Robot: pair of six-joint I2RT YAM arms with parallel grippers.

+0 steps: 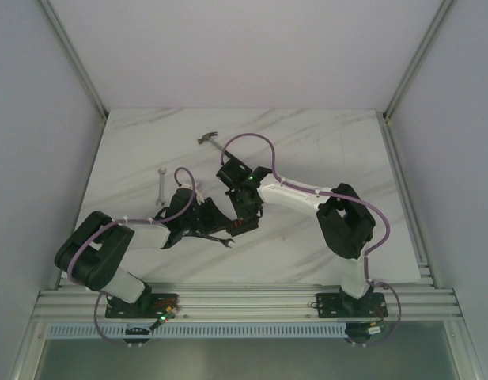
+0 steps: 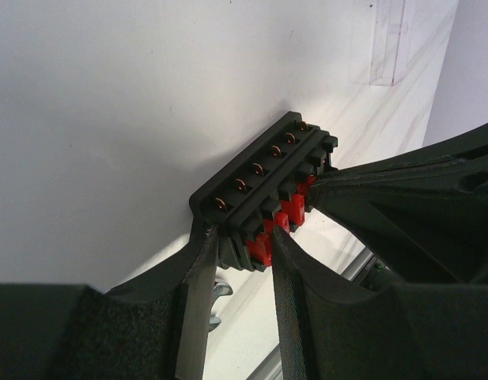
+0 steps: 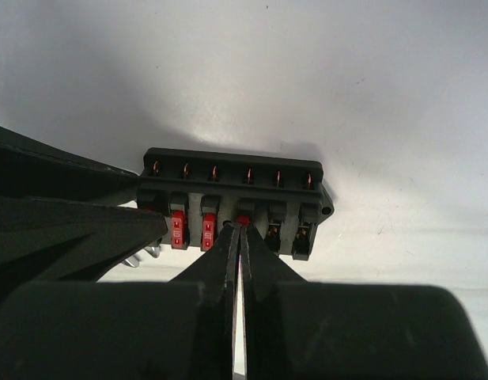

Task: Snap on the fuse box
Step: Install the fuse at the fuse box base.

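Note:
The fuse box [image 2: 263,178] is a small black box held off the table at the middle of the top view [image 1: 237,224]. My left gripper [image 2: 240,233] is shut on its near end, one finger on each side. In the right wrist view the fuse box [image 3: 232,186] shows two red fuses [image 3: 178,229] seated at the left and two bare slots at the right. My right gripper [image 3: 241,227] is shut on a red fuse at the third slot. The right gripper's finger [image 2: 402,198] shows in the left wrist view.
A hammer [image 1: 209,138] lies at the back of the marble table [image 1: 323,158]. A small wrench [image 1: 159,184] lies to the left of the arms. Another wrench end [image 1: 225,242] pokes out under the grippers. A clear plastic piece [image 2: 390,39] lies farther off.

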